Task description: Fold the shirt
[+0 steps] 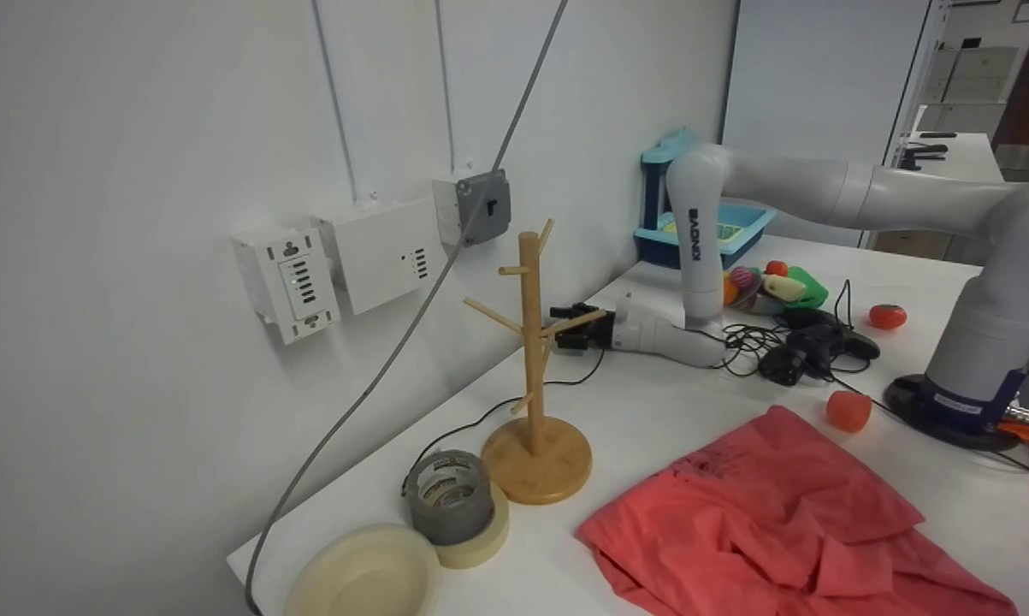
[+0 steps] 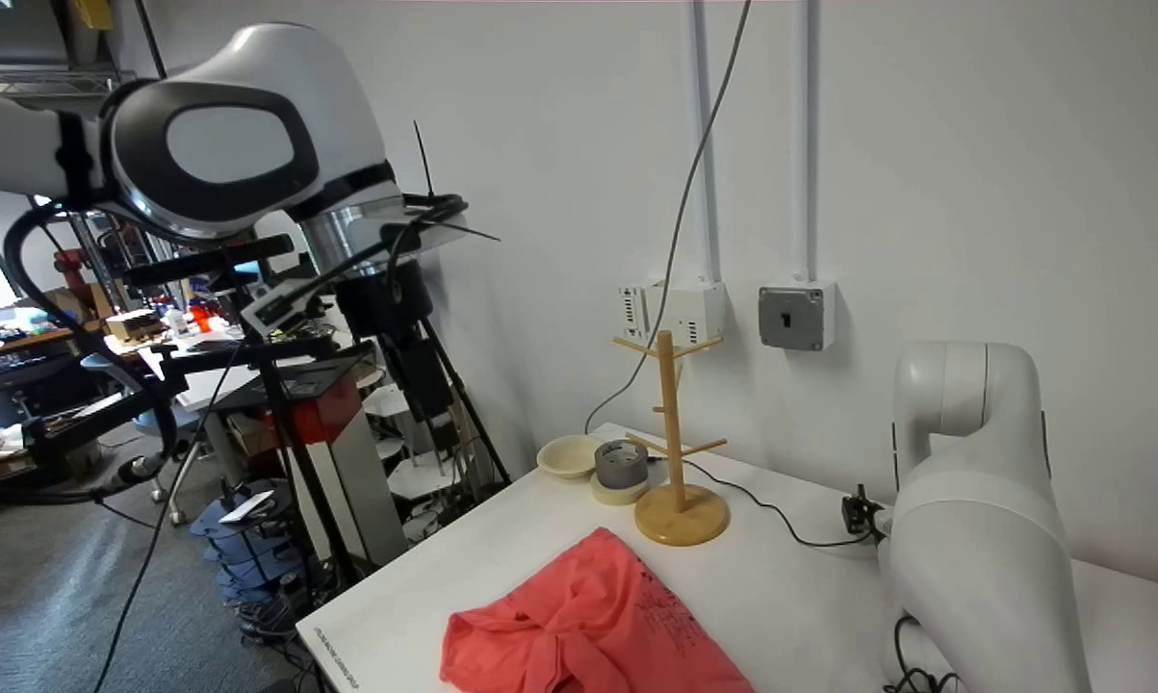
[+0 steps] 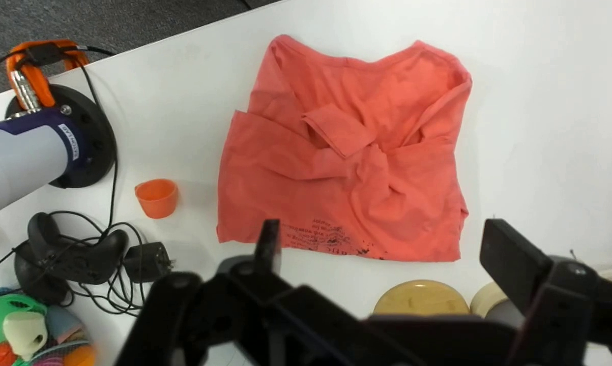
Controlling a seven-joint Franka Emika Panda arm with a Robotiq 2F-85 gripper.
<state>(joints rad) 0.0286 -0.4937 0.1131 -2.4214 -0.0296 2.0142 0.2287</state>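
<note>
The coral-red shirt [image 1: 779, 522] lies on the white table, in view in both exterior views [image 2: 588, 626]. In the wrist view, the shirt [image 3: 306, 198] shows as a roughly square, partly folded heap with wrinkles and a small flap in its middle. Dark print shows along its lower edge there. My gripper [image 3: 382, 229] is open and empty, its fingers wide apart. In an exterior view, the gripper [image 2: 441, 431] hangs in the air above and to the left of the shirt, apart from it. The gripper is out of view in the remaining exterior view.
A wooden peg stand [image 1: 538, 466], tape rolls [image 1: 450, 513] and a cream bowl [image 1: 373, 577] stand beside the shirt along the wall side. A grey-white Kinova arm [image 1: 967, 342], an orange cup [image 1: 848, 411], black controllers with cables [image 1: 813, 346] and toys [image 1: 783, 289] lie beyond.
</note>
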